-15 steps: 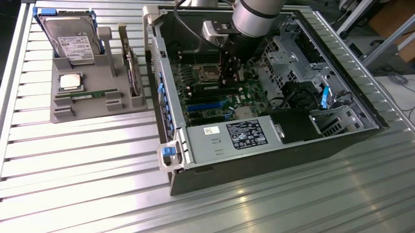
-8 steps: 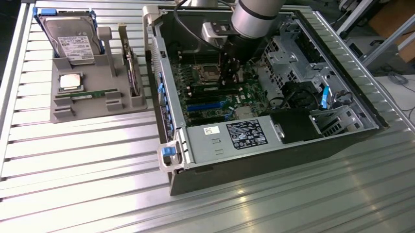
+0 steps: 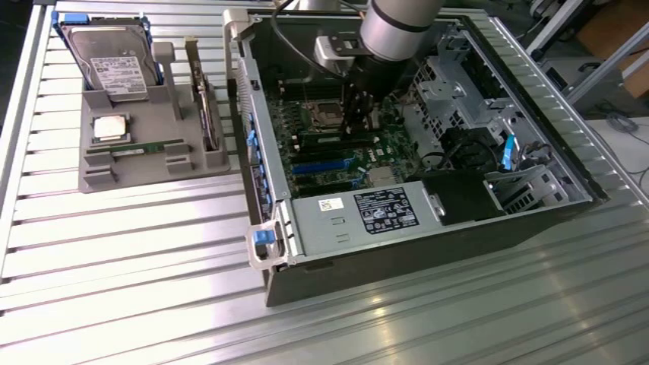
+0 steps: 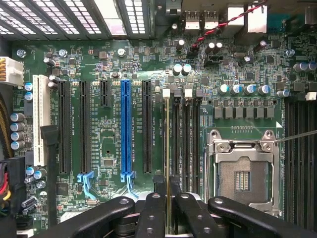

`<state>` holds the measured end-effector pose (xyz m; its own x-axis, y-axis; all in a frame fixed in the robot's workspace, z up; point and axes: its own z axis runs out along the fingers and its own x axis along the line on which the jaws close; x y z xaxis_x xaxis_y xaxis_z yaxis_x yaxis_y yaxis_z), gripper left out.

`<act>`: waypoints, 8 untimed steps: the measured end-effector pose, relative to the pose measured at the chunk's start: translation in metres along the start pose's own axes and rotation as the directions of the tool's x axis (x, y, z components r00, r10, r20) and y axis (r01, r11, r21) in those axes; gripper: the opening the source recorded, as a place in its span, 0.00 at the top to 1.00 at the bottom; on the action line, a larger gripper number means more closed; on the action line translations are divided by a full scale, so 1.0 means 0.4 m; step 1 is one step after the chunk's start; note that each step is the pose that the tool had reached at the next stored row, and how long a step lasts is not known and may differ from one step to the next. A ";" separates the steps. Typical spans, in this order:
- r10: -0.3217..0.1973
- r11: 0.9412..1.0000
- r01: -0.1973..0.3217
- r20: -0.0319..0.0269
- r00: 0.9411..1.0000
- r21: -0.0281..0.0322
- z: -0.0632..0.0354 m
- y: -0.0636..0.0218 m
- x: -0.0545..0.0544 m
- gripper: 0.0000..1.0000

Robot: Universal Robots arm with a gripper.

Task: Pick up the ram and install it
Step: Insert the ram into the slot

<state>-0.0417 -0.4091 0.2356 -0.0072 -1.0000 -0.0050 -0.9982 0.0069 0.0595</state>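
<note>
The ram point(image 4: 168, 139) shows edge-on as a thin greenish-gold strip running between my fingers in the wrist view. My gripper point(image 4: 167, 182) is shut on it, one black finger on each side. The stick lines up along the outermost of the black memory slots point(image 4: 184, 134), beside the white latch point(image 4: 166, 92). Whether it sits in the slot I cannot tell. In the exterior view my gripper point(image 3: 360, 114) reaches down into the open computer case point(image 3: 335, 236), over the motherboard beside the empty CPU socket point(image 3: 327, 115). A second ram stick point(image 3: 137, 149) lies on the grey tray point(image 3: 121, 181).
The tray at the exterior view's left also holds a hard drive point(image 3: 115, 67) and a square silver CPU chip point(image 3: 109, 128). Inside the case are the power supply point(image 3: 381, 213), drive cages point(image 3: 457, 84), blue and black expansion slots point(image 4: 125, 129) and the open CPU socket point(image 4: 242, 173).
</note>
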 end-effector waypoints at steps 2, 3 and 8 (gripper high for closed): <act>0.000 1.000 0.000 -0.001 1.000 0.000 0.003 0.000 -0.004 0.86; 0.000 1.000 0.000 -0.001 1.000 0.000 0.004 0.000 -0.006 0.86; 0.000 1.000 0.000 -0.001 1.000 0.000 0.007 0.005 -0.006 0.86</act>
<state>-0.0439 -0.4067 0.2328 -0.0072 -1.0000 -0.0039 -0.9982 0.0070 0.0595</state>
